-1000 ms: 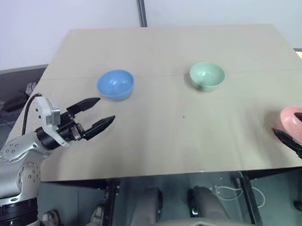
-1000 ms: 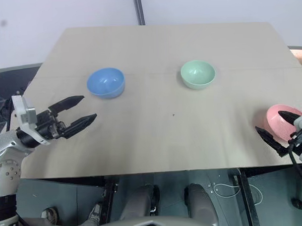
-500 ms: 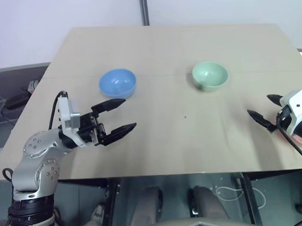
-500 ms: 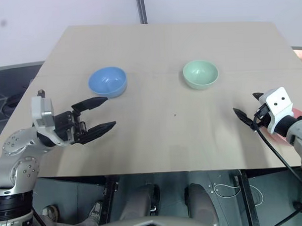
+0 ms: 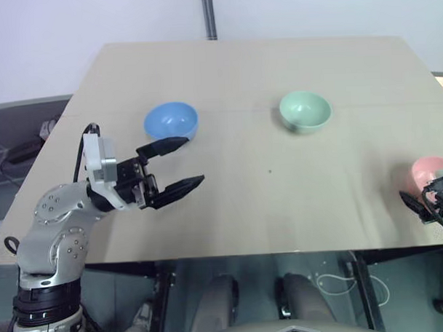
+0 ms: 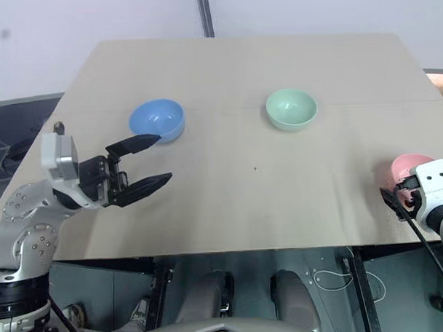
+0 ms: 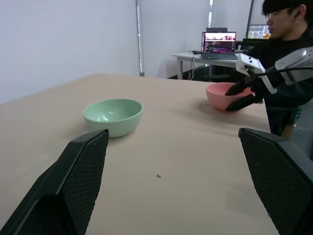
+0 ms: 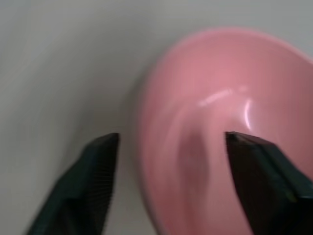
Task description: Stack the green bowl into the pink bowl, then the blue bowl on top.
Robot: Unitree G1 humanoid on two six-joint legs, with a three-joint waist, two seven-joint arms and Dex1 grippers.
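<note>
R gripper (image 8: 166,147) at table's (image 5: 247,63) right edge, fingers straddling pink bowl (image 8: 230,122) wall, prob not clamped; L gripper (image 5: 179,164) wide open, empty.

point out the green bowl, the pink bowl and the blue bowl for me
green bowl (image 5: 305,109): left eye view, inside of the bowl.
pink bowl (image 7: 221,95): left wrist view, outer wall facing the camera.
blue bowl (image 5: 170,121): left eye view, inside of the bowl.

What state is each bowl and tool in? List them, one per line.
Pale mint-green plastic bowl: upright, empty, alone on the table.
Light sky-blue plastic bowl: upright, empty, unstacked.
Salmon-pink plastic bowl: upright, empty, at the table's right edge.
Left tool: open, holding nothing.
Right tool: straddling the pink bowl's rim.
</note>
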